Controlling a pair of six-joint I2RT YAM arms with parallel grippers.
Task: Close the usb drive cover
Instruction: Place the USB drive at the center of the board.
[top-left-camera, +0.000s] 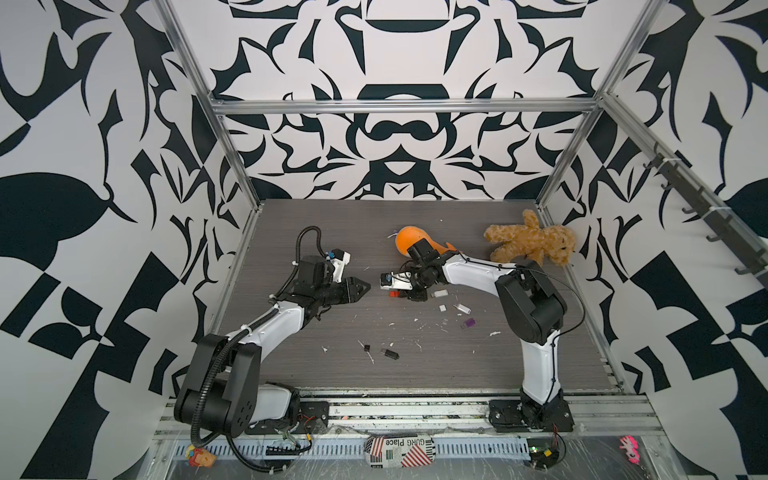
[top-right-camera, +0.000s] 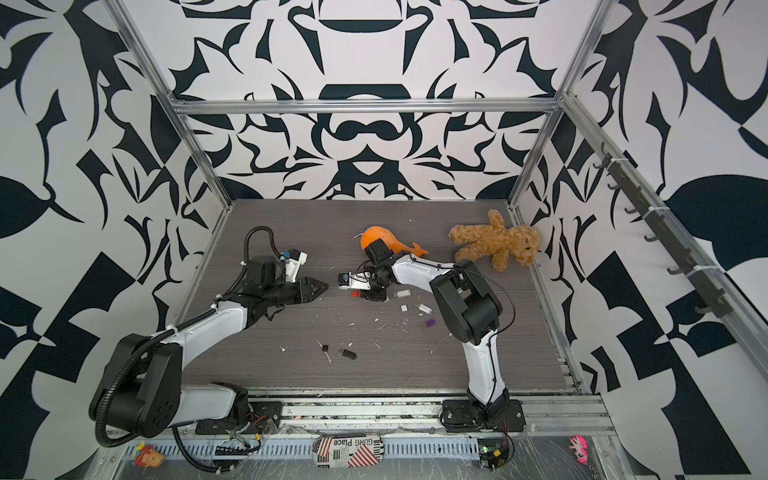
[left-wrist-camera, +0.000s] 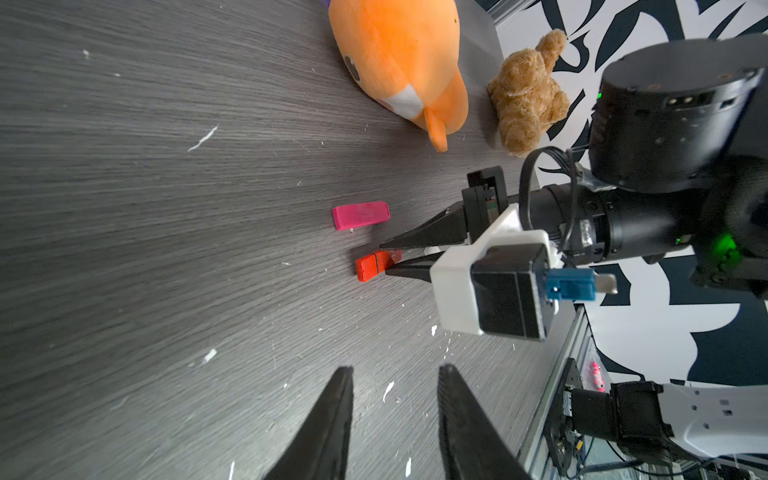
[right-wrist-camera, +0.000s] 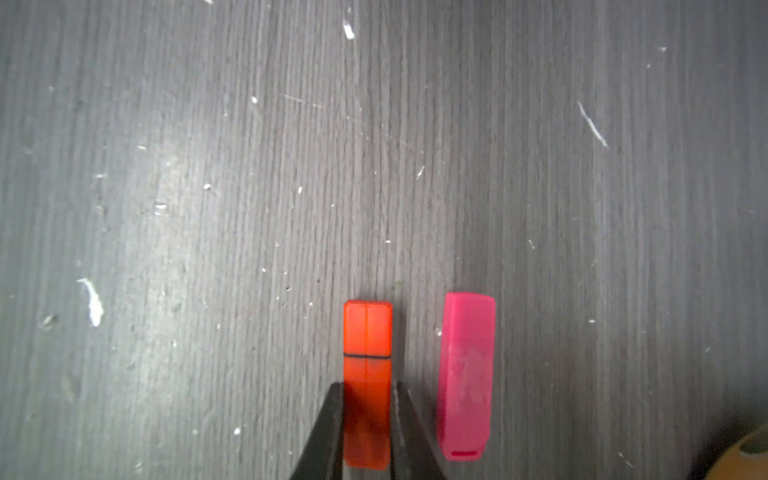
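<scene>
Two top views first: the right gripper (top-left-camera: 404, 295) is seen just right of the frame's middle, clamped low on the orange usb drive (top-left-camera: 393, 294), which is kept down at the table (top-left-camera: 332, 374). The left gripper (top-left-camera: 366, 287) is parked a bit left of centre, near that drive but apart from it, with the jaws parted narrowly and nothing held. Toward the lower middle of the frame, a black drive (top-right-camera: 349, 353) is spotted with a small black piece (top-right-camera: 325, 347) lying apart from it. It's probably its cap, though it's too small for that to be said for sure. A few pale drives (top-left-camera: 439, 294) and a purple drive (top-left-camera: 468, 323) are scattered right of centre.

Left wrist view next: the left gripper's own fingers (left-wrist-camera: 332, 415) are shown spread partway and empty, pointed toward the orange usb drive. The right gripper's tips are closed on its other end. A pink drive (left-wrist-camera: 360, 215) is laid just beside it, not touching.

Right wrist view: the orange usb drive is pinched by its body between the shut tips. The cover (right-wrist-camera: 368, 328) is already pushed on, with only a thin dark seam showing. So this one is judged pretty much closed, though whether it's clicked fully home can't be told. What's left is likely just the release, plus maybe the black drive if that's counted.
</scene>
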